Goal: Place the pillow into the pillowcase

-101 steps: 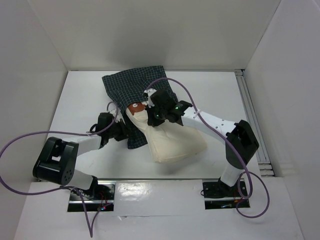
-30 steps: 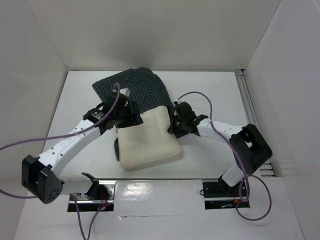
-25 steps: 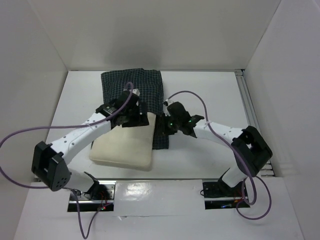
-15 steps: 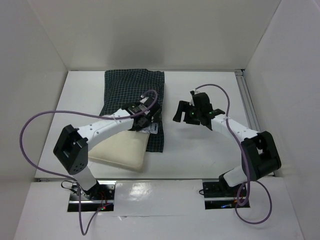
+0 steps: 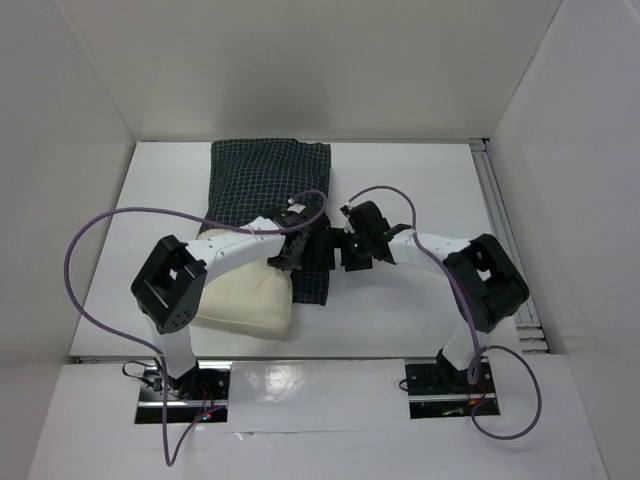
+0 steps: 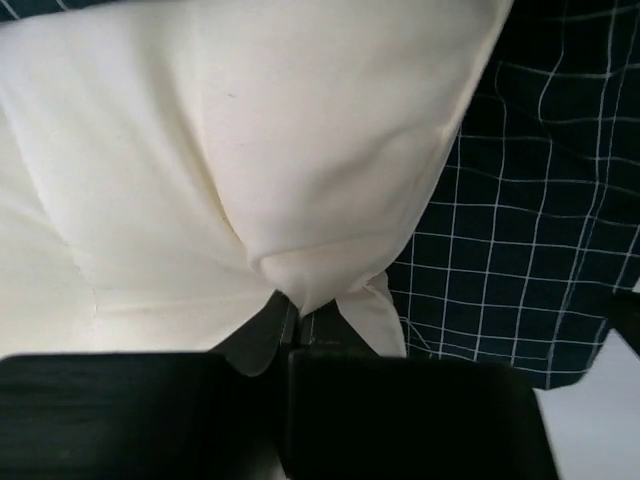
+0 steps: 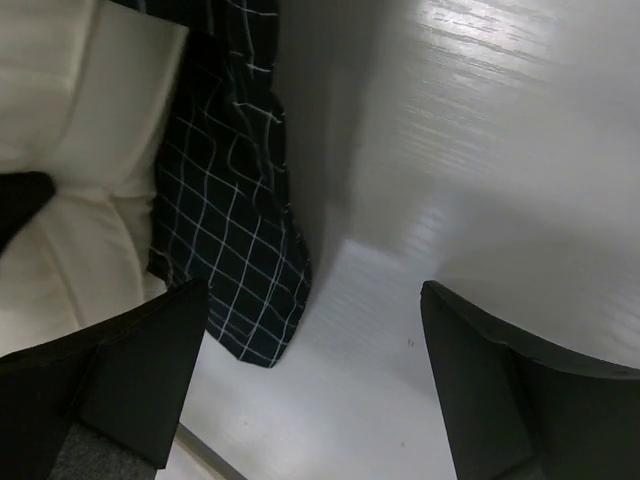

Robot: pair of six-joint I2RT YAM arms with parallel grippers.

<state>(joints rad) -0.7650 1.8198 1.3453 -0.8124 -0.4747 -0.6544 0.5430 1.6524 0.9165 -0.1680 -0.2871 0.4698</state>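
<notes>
The dark checked pillowcase (image 5: 265, 180) lies flat at the back middle of the white table (image 5: 420, 180). The cream pillow (image 5: 245, 298) sticks out from its near left end. My left gripper (image 5: 291, 256) sits at the pillow's right corner, where it meets the case. In the left wrist view the left gripper (image 6: 292, 330) is shut on a pinched fold of the pillow (image 6: 220, 150), with the pillowcase (image 6: 520, 260) to the right. My right gripper (image 5: 338, 250) hovers by the case's right edge. In the right wrist view the right gripper (image 7: 315, 340) is open over bare table, beside a pillowcase (image 7: 235, 240) corner and the pillow (image 7: 60, 200).
White walls enclose the table on three sides. A metal rail (image 5: 505, 240) runs along the right edge. Purple cables (image 5: 100, 230) loop from both arms over the table. The arm bases stand at the near edge.
The left gripper opened, then shut on the pillow's corner. The right gripper opened, swung away, then came back to the case's right edge. The pillow shifted left and the case flattened.
</notes>
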